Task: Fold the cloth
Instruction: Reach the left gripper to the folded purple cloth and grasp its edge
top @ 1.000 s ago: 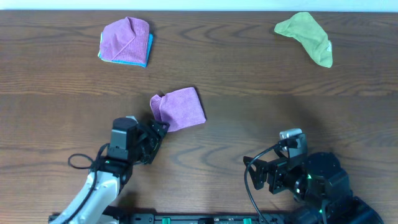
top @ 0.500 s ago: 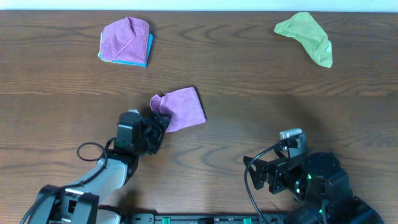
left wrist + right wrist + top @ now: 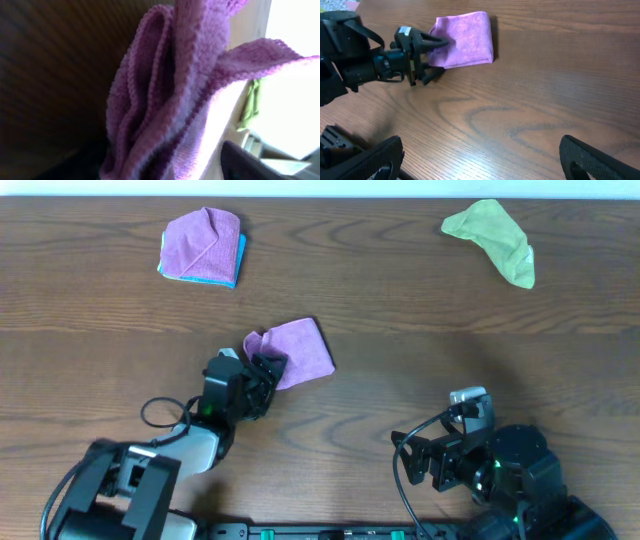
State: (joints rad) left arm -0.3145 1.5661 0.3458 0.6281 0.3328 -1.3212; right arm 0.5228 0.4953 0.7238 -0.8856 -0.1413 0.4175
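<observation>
A dark wooden tabletop [image 3: 450, 350] is filling the overhead view. The cloth [image 3: 300, 352], a purple microfibre square, is lying around the middle of the tabletop, slightly toward the left edge. It is already doubled over, with its left side bunching into upright ridges.

The left end effector [image 3: 268, 370] is reaching in from the near edge and is closing on that bunched left side. The left wrist view is showing soft purple folds pressing close to the lens, with dark tabletop and a bright background around them. The right end effector [image 3: 410, 460] is waiting near the near edge, well apart from the cloth, with its jaws spread wide and holding nothing.

A second purple cloth [image 3: 202, 245] is sitting folded toward the far left corner, and a lime-green cloth [image 3: 492, 240] is lying crumpled toward the far right corner.

The cloth is looking light, limp and fuzzy, so it is likely drooping and dragging along the wood instead of keeping a crease. Pinching one layer at a corner or hem would probably be controlling it better than gripping the thick bunch.
</observation>
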